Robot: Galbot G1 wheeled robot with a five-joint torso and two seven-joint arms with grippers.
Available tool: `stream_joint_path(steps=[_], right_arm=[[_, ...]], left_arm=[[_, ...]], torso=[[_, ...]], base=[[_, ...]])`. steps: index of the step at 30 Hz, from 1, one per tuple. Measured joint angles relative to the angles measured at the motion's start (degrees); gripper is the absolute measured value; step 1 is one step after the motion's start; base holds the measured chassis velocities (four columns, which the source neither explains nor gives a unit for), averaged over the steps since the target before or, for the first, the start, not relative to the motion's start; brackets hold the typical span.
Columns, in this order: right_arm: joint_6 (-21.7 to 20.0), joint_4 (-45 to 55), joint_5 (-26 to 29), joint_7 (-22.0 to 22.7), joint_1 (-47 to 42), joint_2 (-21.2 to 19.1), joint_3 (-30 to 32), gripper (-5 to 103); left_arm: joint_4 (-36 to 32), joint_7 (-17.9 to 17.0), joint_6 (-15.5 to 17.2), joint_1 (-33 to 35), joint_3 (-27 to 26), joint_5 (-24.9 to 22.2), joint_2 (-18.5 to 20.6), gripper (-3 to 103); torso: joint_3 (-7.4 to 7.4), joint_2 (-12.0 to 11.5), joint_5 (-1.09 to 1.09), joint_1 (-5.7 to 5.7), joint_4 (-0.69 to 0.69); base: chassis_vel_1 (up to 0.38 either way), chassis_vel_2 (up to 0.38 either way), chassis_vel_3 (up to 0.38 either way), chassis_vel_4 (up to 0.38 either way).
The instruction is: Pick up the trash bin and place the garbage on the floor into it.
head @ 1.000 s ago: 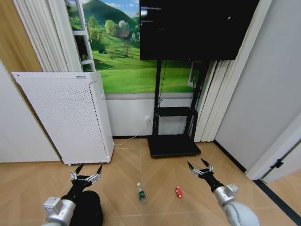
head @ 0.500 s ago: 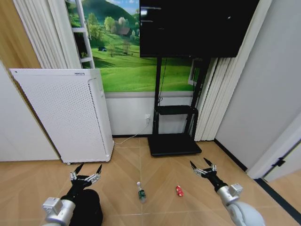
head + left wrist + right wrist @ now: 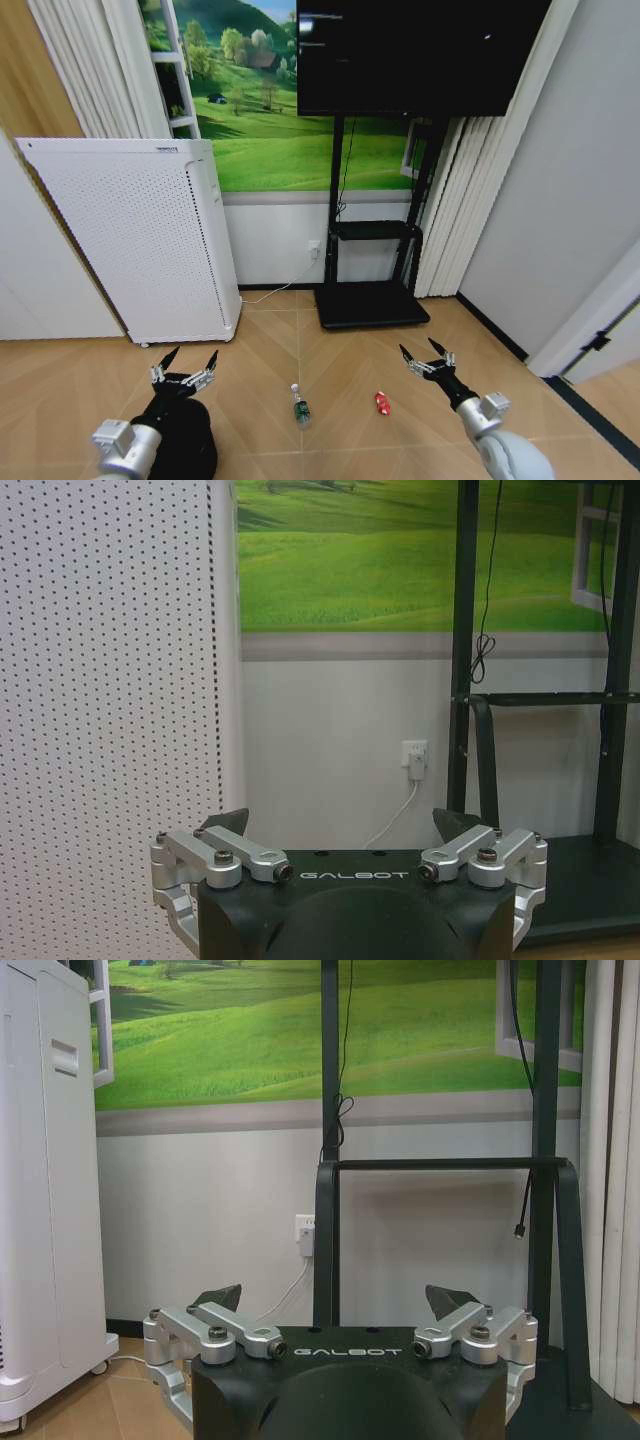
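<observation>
The black round trash bin stands on the floor at the lower left, partly covered by my left arm. My left gripper hovers just above and beyond its rim, fingers spread open and holding nothing; the left wrist view shows that gripper facing the wall. Two pieces of garbage lie on the floor: a small clear bottle with a green label and a small red piece. My right gripper is open and empty in the air, just right of the red piece; the same gripper points at the TV stand.
A white perforated cabinet stands behind the bin on the left. A black TV stand with its base on the floor sits against the back wall. Bare wooden floor stretches between the grippers and around the garbage.
The whole picture has shifted a little, so the camera moved. Both grippers stay open and in place. The bin and garbage lie as before.
</observation>
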Motion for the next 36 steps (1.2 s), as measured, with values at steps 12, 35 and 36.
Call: stream_joint_path(steps=[12, 35, 36], right_arm=[[0.10, -0.36, 0.14, 0.00, -0.17, 0.08, 0.19, 100], [-0.15, -0.75, -0.85, 0.04, 0.13, 1.22, -0.05, 100], [-0.15, -0.86, -0.89, 0.04, 0.19, 1.29, -0.10, 100]], left_arm=[[-0.05, -0.07, 0.10, -0.06, 0.21, 0.12, -0.04, 100], [1.54, 0.17, -0.33, -0.98, 0.15, 0.02, -0.43, 100], [1.62, 0.17, -0.33, -1.03, 0.16, 0.05, -0.52, 100]], torso=[[-2.17, -2.99, 0.00, -0.81, 0.00], [-6.45, -8.18, 0.00, -1.74, 0.00], [-6.75, -8.56, 0.00, -1.81, 0.00]], base=[[0.000, 0.000, 0.000, 0.000], [0.000, 0.000, 0.000, 0.000], [0.000, 0.000, 0.000, 0.000]])
